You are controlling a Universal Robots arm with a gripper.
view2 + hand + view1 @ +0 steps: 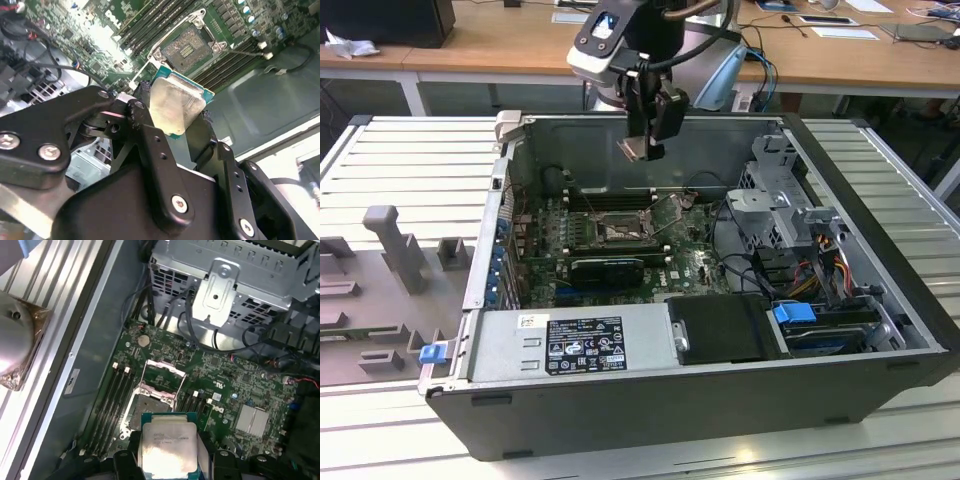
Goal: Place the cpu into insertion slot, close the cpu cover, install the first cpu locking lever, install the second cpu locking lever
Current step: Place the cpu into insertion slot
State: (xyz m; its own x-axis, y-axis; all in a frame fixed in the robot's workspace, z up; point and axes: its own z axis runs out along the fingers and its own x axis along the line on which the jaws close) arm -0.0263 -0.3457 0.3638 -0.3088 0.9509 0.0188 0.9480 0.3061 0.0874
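Above the open computer case (670, 420), hangs with the pincer (645, 148) clenched on the cpu (176, 105), pinching it by two opposite edges, with the silvery top turned towards both wrist cameras. Sits well apart from the insertion slot (145, 412) below, bare and empty amid the green motherboard (235, 385). Seemingly has the cpu cover (161, 376) tipped up at one edge of the slot, though hard to tell from this angle. Stands at step one, the placing. Probably calls for squaring chip with slot, matching corners, then lowering level and gently, or risks bent contacts. Leaves the closing steps not yet done.
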